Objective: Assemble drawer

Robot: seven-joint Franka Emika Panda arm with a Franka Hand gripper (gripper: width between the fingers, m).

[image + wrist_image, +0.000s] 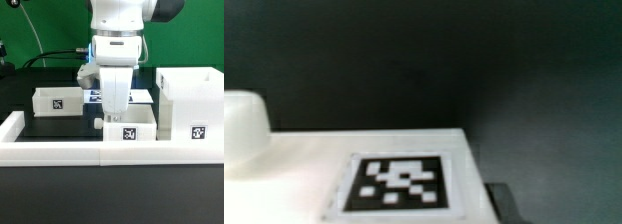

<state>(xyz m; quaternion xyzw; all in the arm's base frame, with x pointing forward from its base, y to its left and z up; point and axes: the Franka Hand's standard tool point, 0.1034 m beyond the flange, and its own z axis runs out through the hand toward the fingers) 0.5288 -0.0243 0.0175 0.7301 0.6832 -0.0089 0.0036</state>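
The gripper [117, 112] reaches down onto the back left part of a small white tray [130, 126], which stands against the front wall and carries a tag. A second tagged tray [57, 100] sits at the exterior view's left. The tall open box housing [190, 104] stands at the exterior view's right. In the wrist view a white tagged face of the tray [399, 183] fills the lower part, with a rounded white part [239, 130] beside it. One dark fingertip [500, 198] shows next to the face's edge; the other is hidden, so the grip is unclear.
A long low white wall [60, 152] edges the black table [60, 122] at the front and the exterior view's left. The marker board [142, 97] lies behind the gripper. The arm's white body rises above the middle tray.
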